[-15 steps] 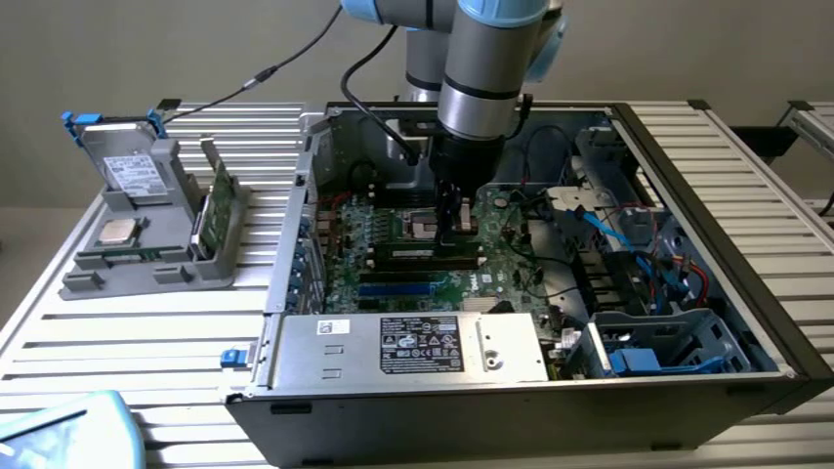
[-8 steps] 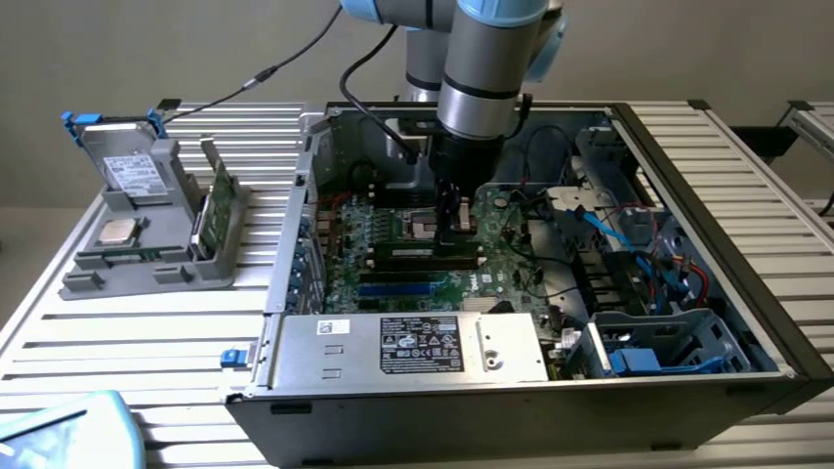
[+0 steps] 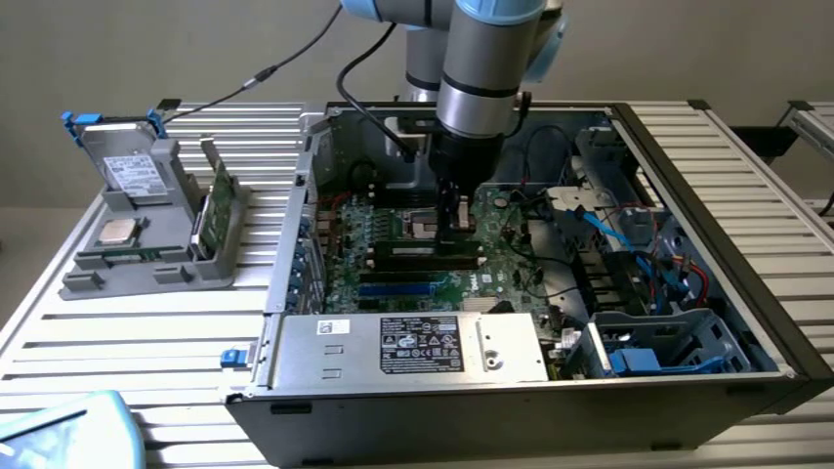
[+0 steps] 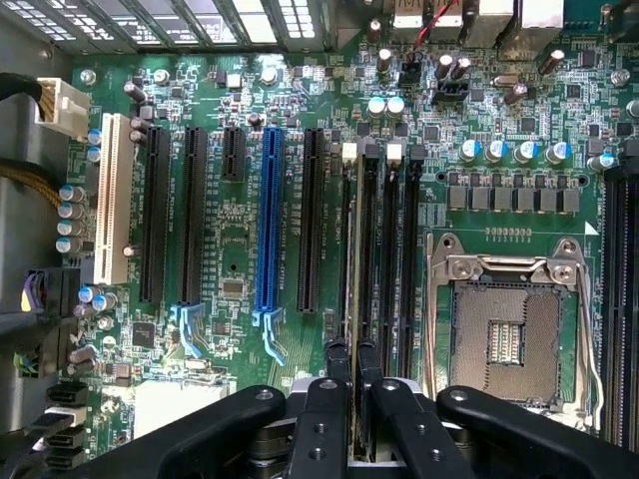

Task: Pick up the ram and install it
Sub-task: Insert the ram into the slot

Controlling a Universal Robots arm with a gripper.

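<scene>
- Gripping ram (image 4: pixel 356 269) in closed end effector (image 4: pixel 354 384), pinched across its flat faces to keep it upright.
- Held low inside case (image 3: pixel 521 420), edge-on and in line with slots (image 4: pixel 409 249) beside socket (image 4: pixel 509 339), apparently for a straight downward push.
- Seated or not: cannot tell.

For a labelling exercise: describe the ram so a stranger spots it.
In the open grey computer case, find the large green motherboard. The ram, a thin green stick seen edge-on among long black slots, alone sits pinched in the black gripper.
</scene>
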